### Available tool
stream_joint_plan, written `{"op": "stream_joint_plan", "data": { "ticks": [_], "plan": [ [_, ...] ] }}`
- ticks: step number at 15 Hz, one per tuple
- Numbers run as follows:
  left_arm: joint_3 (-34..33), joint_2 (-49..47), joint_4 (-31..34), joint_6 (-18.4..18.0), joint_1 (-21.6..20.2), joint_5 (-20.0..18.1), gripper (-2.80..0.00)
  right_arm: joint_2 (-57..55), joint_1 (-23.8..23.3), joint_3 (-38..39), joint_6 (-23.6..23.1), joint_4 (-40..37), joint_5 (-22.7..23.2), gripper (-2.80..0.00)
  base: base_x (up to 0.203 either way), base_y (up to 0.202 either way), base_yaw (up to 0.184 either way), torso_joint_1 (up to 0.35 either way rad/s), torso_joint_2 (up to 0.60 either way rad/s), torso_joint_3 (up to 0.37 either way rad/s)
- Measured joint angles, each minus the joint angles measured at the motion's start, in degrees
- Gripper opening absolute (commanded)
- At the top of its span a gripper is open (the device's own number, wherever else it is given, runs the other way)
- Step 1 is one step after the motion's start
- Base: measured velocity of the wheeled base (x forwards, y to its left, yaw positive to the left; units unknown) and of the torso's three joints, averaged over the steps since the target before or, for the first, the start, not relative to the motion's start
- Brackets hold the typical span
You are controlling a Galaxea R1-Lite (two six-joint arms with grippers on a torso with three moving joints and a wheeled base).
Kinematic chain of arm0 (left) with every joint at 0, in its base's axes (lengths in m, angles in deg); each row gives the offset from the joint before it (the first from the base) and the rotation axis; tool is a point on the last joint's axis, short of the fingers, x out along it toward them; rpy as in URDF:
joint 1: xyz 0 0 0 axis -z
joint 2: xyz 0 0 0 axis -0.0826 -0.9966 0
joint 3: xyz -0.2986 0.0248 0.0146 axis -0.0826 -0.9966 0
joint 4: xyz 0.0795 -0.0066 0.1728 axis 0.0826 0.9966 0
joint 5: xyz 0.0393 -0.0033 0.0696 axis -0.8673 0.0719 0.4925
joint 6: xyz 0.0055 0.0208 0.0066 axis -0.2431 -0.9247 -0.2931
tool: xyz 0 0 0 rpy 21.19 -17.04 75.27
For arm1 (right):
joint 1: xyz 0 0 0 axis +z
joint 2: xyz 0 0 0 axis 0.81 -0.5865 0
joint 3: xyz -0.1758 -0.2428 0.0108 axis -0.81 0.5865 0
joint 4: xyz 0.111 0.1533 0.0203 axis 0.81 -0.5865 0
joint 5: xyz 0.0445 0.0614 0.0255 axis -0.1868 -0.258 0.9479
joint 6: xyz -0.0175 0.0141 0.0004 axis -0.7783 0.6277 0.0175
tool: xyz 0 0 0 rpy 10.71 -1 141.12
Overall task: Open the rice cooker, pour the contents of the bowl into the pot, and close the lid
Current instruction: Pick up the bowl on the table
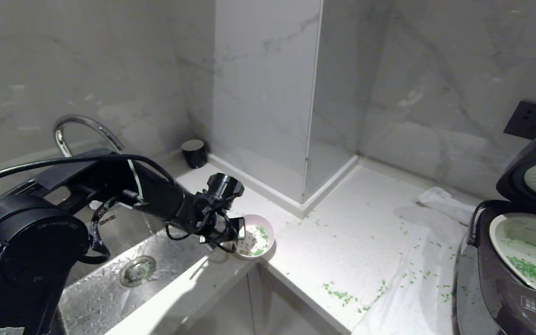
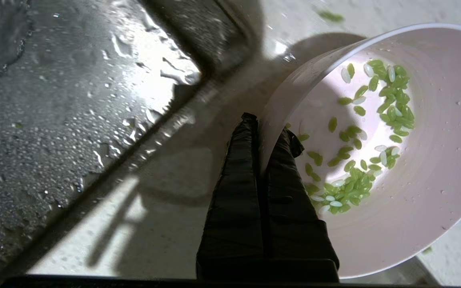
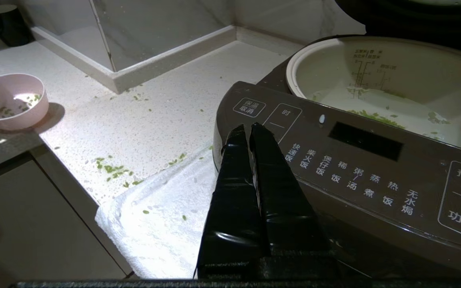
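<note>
Our left hand [image 2: 263, 132] pinches the bowl [image 1: 255, 236] by its rim at the surface's corner beside the sink [image 1: 123, 274], keeping the remaining contents [image 2: 368, 132] inside; the rice cooker [image 1: 512, 274] waits open.

Left arm [image 1: 123, 195]: matte black throughout, built of rounded cylindrical segments; the large joint housing [image 1: 30, 246] nearest the camera bears small pale lettering. A thick black cable [image 1: 63, 162] arches over the forearm, and thinner black wires loop at the wrist beside a short round black camera barrel [image 1: 224, 185]. Left claw [image 2: 263, 132]: two long, flat, tapering fingers wrapped in black, slightly wrinkled covering. Right claw [image 3: 247, 130]: alike, its covering glossier.
</note>
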Motion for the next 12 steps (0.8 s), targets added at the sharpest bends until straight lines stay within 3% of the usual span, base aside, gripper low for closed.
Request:
{"op": "stream_joint_plan", "data": {
  "ticks": [3,6,12],
  "plan": [
    [0.4,-0.2,0.1,0.9,-2.8,-1.1,-2.80,0.0,0.0,0.0,0.0,0.0,0.0,-2.80,0.000,0.000,0.000,0.000,0.00,0.000],
    [0.6,0.2,4.3,4.7,-6.1,-7.1,-2.80,0.0,0.0,0.0,0.0,0.0,0.0,-2.80,0.000,0.000,0.000,0.000,0.00,0.000],
    [1.3,0.0,5.2,6.5,-6.4,-7.7,-2.80,0.0,0.0,0.0,0.0,0.0,0.0,-2.80,0.000,0.000,0.000,0.000,0.00,0.000]
  ]
}}
